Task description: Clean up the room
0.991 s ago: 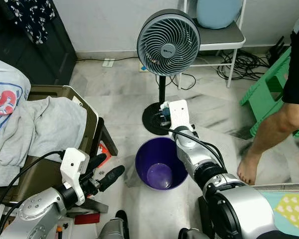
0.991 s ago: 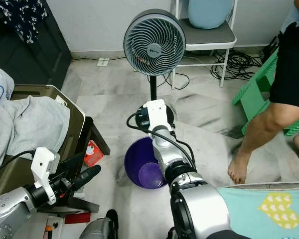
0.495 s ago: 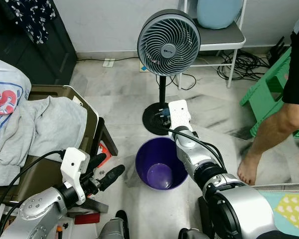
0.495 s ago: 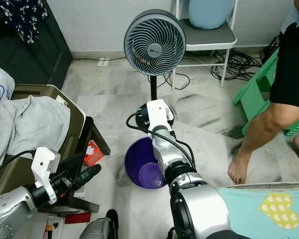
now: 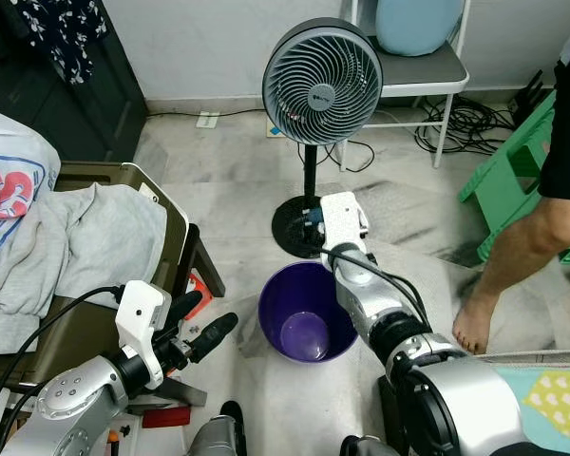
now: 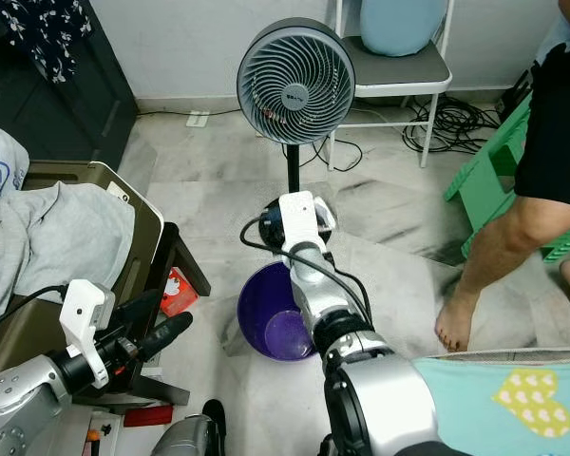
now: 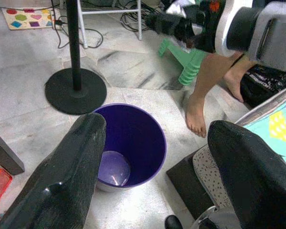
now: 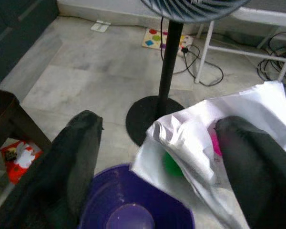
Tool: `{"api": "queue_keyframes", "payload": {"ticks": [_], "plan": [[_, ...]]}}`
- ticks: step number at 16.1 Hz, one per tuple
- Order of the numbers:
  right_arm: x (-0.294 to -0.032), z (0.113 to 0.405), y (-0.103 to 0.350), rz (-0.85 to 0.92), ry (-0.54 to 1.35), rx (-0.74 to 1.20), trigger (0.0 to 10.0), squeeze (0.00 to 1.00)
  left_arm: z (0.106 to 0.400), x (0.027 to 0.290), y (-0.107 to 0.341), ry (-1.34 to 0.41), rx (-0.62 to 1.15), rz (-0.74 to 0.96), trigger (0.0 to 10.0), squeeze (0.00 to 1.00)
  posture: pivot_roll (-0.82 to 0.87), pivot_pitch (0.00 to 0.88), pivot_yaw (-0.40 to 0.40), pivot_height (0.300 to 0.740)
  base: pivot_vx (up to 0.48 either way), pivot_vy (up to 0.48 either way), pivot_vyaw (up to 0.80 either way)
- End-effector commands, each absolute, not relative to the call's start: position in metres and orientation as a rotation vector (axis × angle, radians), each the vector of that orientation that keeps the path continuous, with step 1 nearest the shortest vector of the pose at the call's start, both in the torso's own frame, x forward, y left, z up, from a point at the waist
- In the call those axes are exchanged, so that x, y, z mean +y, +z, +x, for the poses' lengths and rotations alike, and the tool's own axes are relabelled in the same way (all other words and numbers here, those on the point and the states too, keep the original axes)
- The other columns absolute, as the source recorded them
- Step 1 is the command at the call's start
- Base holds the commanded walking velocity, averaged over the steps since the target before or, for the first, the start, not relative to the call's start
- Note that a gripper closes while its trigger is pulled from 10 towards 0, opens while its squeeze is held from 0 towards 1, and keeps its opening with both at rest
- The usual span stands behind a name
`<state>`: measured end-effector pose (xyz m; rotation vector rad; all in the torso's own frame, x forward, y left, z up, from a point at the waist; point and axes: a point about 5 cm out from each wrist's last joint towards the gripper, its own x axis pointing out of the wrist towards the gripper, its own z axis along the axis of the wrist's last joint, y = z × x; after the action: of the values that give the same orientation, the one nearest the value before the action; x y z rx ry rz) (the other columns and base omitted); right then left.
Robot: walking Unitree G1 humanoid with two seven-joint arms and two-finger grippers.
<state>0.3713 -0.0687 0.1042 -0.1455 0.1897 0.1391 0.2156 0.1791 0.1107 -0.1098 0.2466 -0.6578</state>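
A purple bin (image 5: 334, 287) stands on the marble floor in front of me. My right gripper (image 8: 158, 119) hovers above its far rim, near the fan's base. Its fingers are spread wide, and a crumpled white plastic bag (image 8: 214, 129) with green and pink bits inside lies against one finger (image 8: 257, 162). The other finger (image 8: 78, 157) stands apart from the bag. In the eye views the white wrist box (image 5: 342, 220) hides that gripper. My left gripper (image 5: 212, 312) is open and holds nothing, low and left of the bin (image 7: 133, 138).
A standing fan (image 5: 321, 81) with a round black base (image 5: 287, 230) stands just behind the bin. A person's bare leg (image 5: 518, 252) and a green stool (image 5: 513, 161) are on the right. A chair piled with grey clothes (image 5: 76, 237) is on the left, with a red packet (image 5: 198, 288) under it.
The right wrist has stayed over the bin's far rim. The left arm has not moved.
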Motion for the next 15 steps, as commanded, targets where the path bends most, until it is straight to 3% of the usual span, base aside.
{"api": "queue_keyframes", "payload": {"ticks": [1,15], "plan": [[-0.066,0.368,0.100,-0.131,0.145,0.197,10.0,1.00,0.214,0.182,0.106,-0.645,0.270,-0.108,10.0,0.00,0.17,0.239,0.061,0.740,0.000,0.000,0.00],[-0.083,0.355,0.074,-0.141,0.092,0.266,10.0,1.00,0.217,0.182,0.106,-0.643,0.267,-0.100,10.0,0.00,0.17,0.232,0.072,0.740,0.000,0.000,0.00]]}}
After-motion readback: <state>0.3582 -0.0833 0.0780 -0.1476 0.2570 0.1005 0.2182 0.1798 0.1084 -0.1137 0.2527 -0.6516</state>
